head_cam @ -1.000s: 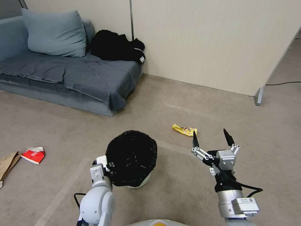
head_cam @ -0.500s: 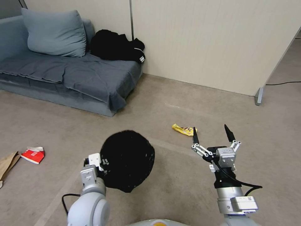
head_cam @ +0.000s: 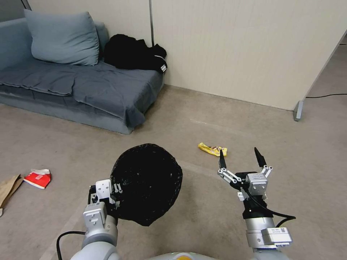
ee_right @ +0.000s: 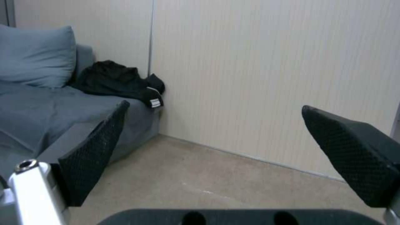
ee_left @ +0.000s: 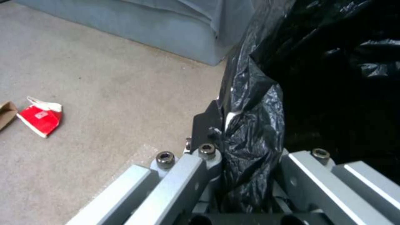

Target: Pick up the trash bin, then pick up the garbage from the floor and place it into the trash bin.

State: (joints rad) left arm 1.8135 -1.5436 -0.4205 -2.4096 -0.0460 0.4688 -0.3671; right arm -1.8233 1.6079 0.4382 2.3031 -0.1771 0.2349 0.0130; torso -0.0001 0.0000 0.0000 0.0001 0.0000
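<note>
The trash bin (head_cam: 148, 182), its black bag liner hiding the white body, hangs off the floor in front of me. My left gripper (head_cam: 115, 193) is shut on the bin's rim at its left side; the left wrist view shows the fingers (ee_left: 207, 125) clamped over the crinkled liner (ee_left: 250, 131). A yellow snack wrapper (head_cam: 212, 149) lies on the carpet ahead. My right gripper (head_cam: 239, 158) hovers open just in front of it, its fingertips (ee_right: 100, 147) spread wide with nothing between. A red-white carton (head_cam: 38, 178) and a brown paper bag (head_cam: 8, 188) lie at the far left.
A grey sofa (head_cam: 72, 86) with a cushion and black clothes (head_cam: 135, 53) stands at the back left. A beige partition wall (head_cam: 253, 50) closes the back, with a metal foot (head_cam: 298, 110) and a cable at the right. Open carpet lies between.
The left arm has lifted the bin off the floor and drawn it up toward me; its white base no longer shows. The right gripper barely moved, still open.
</note>
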